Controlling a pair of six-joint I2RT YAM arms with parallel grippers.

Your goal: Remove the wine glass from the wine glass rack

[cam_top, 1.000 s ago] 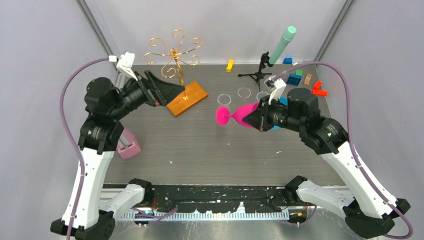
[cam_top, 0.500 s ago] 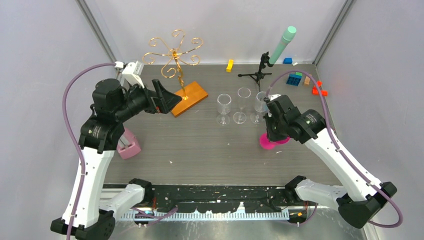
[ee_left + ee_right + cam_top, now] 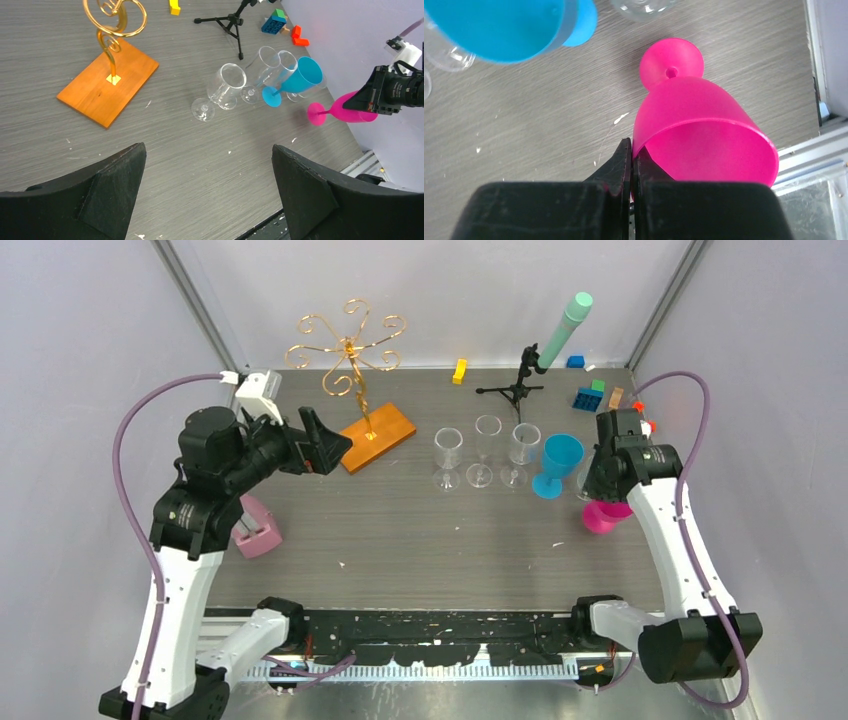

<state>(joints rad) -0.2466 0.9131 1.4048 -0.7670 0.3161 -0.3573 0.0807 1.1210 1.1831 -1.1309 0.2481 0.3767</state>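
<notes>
The pink wine glass (image 3: pixel 603 516) (image 3: pixel 696 117) hangs at the table's right edge, right of the blue glass. My right gripper (image 3: pixel 608 494) (image 3: pixel 631 146) is shut on its rim, one finger inside the bowl and one outside. In the left wrist view the wine glass (image 3: pixel 350 110) is tilted, its foot low toward the table. The wine glass rack (image 3: pixel 348 346) (image 3: pixel 113 22), a gold wire tree on an orange base (image 3: pixel 376 437) (image 3: pixel 107 82), stands at the back left with no glass on it. My left gripper (image 3: pixel 330 440) (image 3: pixel 208 150) is open beside that base, holding nothing.
Four clear glasses (image 3: pixel 449 455) (image 3: pixel 487 450) (image 3: pixel 520 448) and a blue glass (image 3: pixel 558 464) stand in a row mid-table. A black tripod (image 3: pixel 515 388) with a teal cylinder (image 3: pixel 566 328), coloured blocks (image 3: pixel 590 397) and a yellow block (image 3: pixel 459 371) lie behind. A pink object (image 3: pixel 258 531) sits left.
The right arm carried the pink glass from mid-table down and over to the right edge, uncovering the row of glasses. The left gripper drew back slightly from the orange base.
</notes>
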